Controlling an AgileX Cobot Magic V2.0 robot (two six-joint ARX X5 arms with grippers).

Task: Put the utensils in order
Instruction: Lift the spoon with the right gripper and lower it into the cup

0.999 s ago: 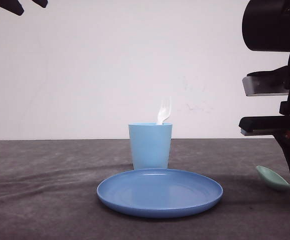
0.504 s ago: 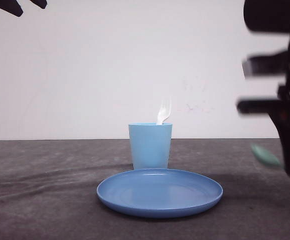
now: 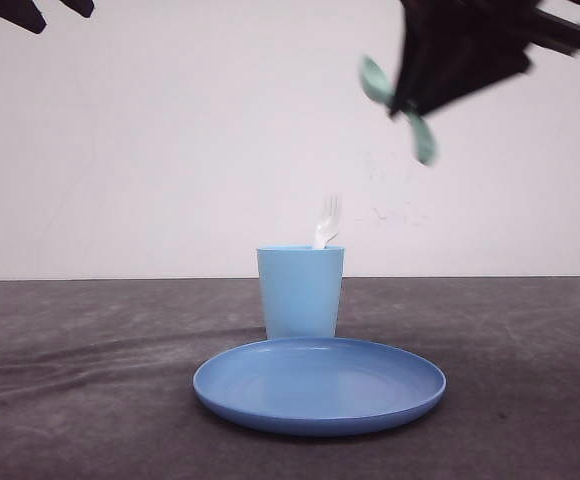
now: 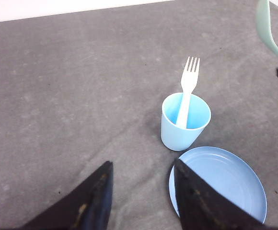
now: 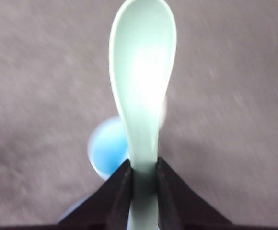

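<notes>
Front view first: the grey table (image 3: 80,400) carries a blue plate (image 3: 319,385) at the near middle, and just behind it, touching or nearly so, stands the light blue cup (image 3: 301,292). The white fork (image 3: 326,222) stands in that cup, tines up, leaning on the rim. High at the right, well above the cup, the right gripper (image 3: 410,100) is blurred with motion and has its fingers closed on the mint-green spoon (image 3: 375,80), pinching it on the handle with the bowl sticking out clear (the right wrist view shows this plainly, the cup blurred far beneath).

The left gripper (image 4: 141,191) hangs high at the far left, jaws apart and holding nothing.

By my reading the fork is done and the spoon is in transit. The next move calls for bringing the spoon over the cup's mouth, handle down, and missing the fork.
</notes>
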